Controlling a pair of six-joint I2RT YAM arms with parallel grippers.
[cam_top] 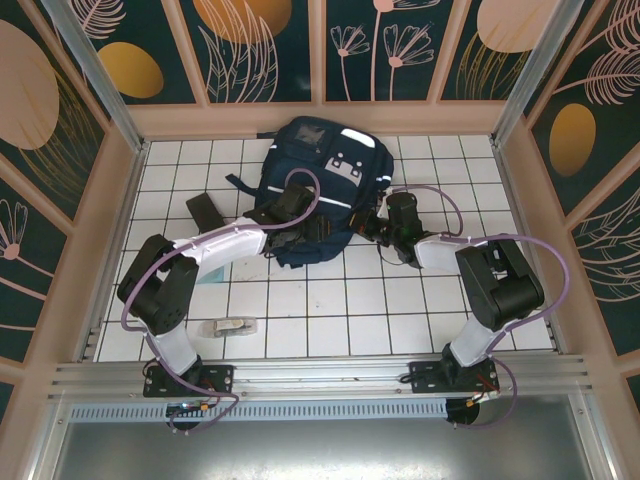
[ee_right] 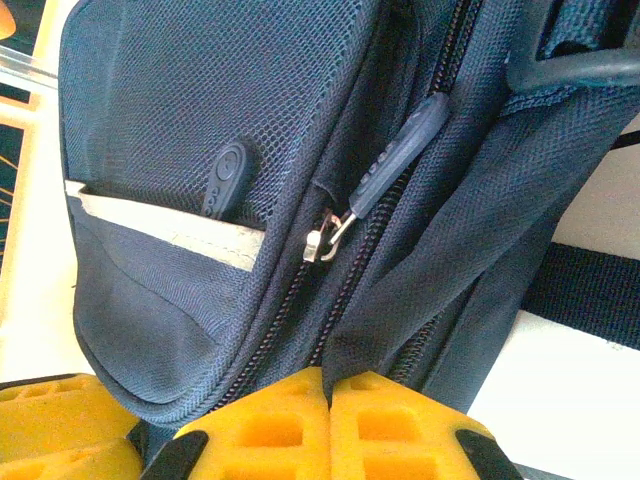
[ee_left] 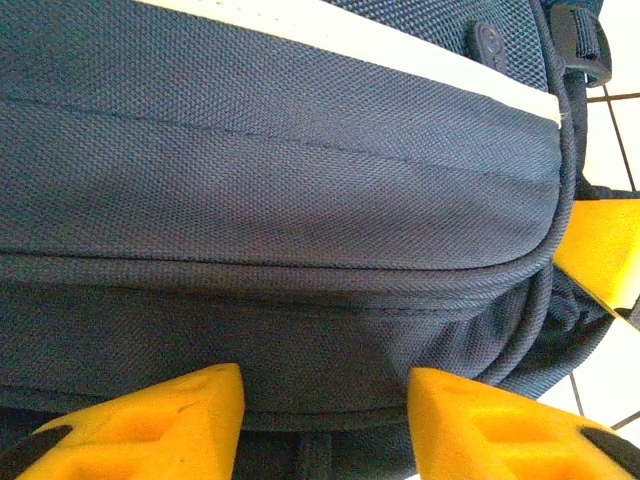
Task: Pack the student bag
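White tiles cover the table (cam_top: 300,300), and flowered panels stand around it. From above you see the student bag (cam_top: 320,170) lying at the far middle of the table. The left gripper (cam_top: 288,207) is on its near left side and the right gripper (cam_top: 378,226) is at its right edge. A dark pouch (cam_top: 205,210) lies apart on the left.

At the left wrist, the fingers (ee_left: 180,420) stand apart with their tips against the bag's navy seam, and nothing is clamped between them. Close them only when a fold of cloth sits between the pads.

At the right wrist, the jaws are together on a fold of cloth just beside the zip pull (ee_right: 400,150). I judge that the step is opening the zip. Keep this hold firm and the cloth tight, so the slider can run without catching.
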